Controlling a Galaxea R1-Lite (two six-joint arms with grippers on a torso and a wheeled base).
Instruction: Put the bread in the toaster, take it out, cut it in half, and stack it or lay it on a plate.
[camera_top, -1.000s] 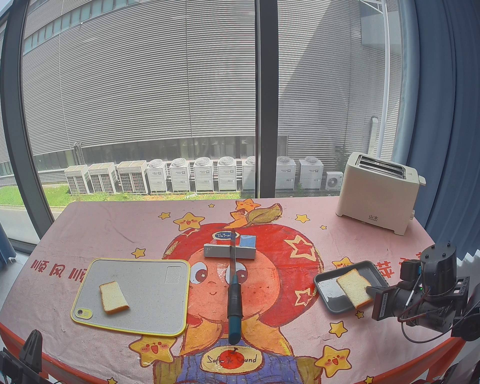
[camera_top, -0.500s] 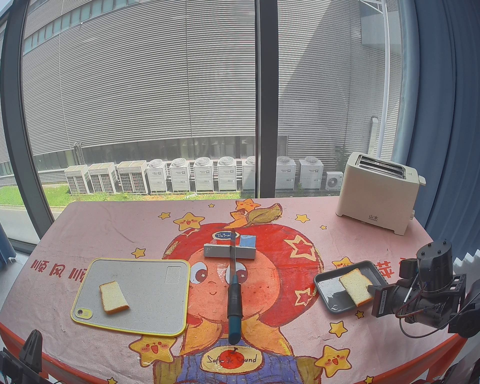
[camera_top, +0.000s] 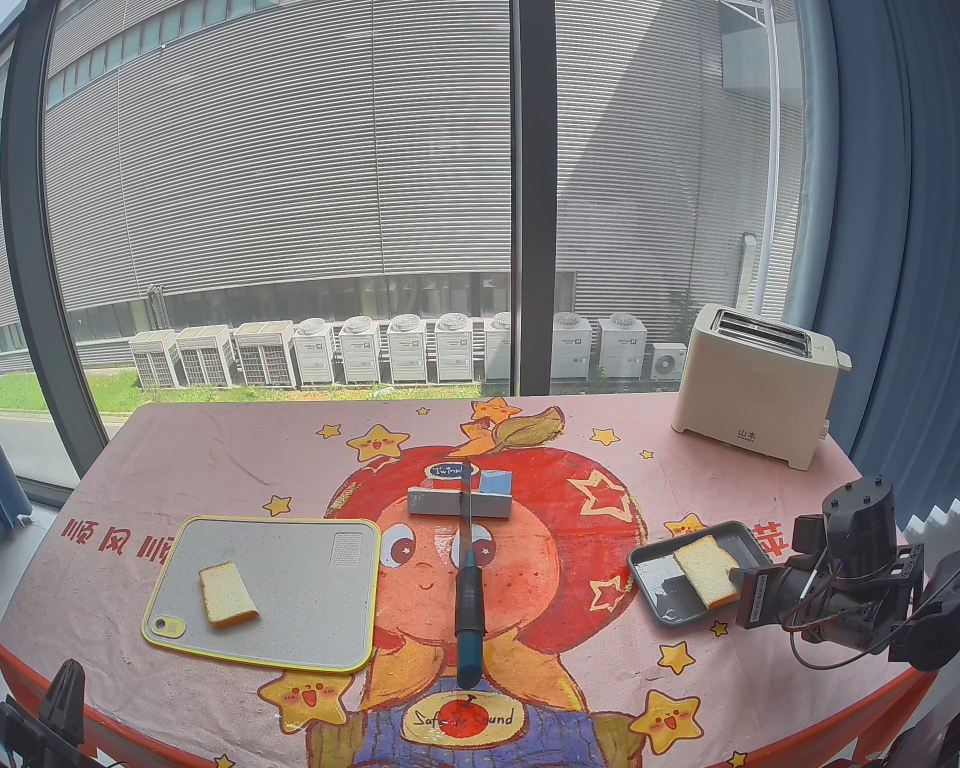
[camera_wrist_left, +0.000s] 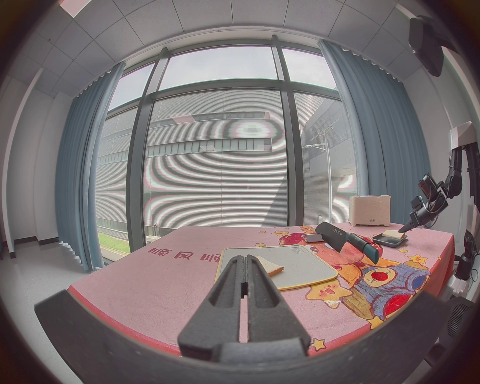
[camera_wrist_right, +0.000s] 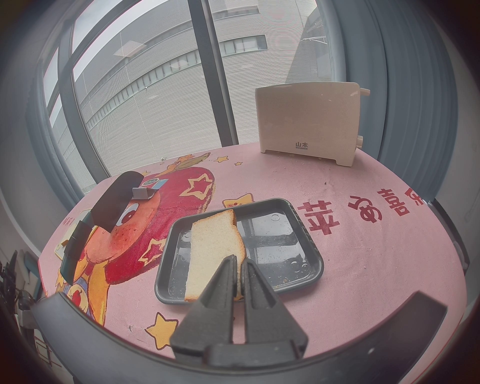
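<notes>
One bread half (camera_top: 228, 594) lies on the grey cutting board (camera_top: 300, 560) at the left. A second bread half (camera_top: 707, 571) lies flat in the dark tray (camera_top: 655, 585) on the right. My right gripper (camera_top: 738, 577) is shut at the tray's near right rim. In the right wrist view its tips (camera_wrist_right: 237, 262) are at the edge of that bread half (camera_wrist_right: 212, 247), gripping it. The knife (camera_top: 468, 590) rests mid-table, its blade in a small holder (camera_top: 460, 497). The toaster (camera_top: 760, 385) stands at the far right. My left gripper (camera_wrist_left: 244, 262) is shut and empty, off the table's left corner.
The table's front edge runs close below the tray and the knife handle. A window and a curtain stand behind the toaster. Open tablecloth lies between the tray (camera_wrist_right: 300, 240) and the toaster (camera_wrist_right: 307, 122).
My right arm has drawn slightly up and toward the toaster side, gripper still at the tray's rim. The bread half in the tray has shifted a little. The left arm has not moved.
</notes>
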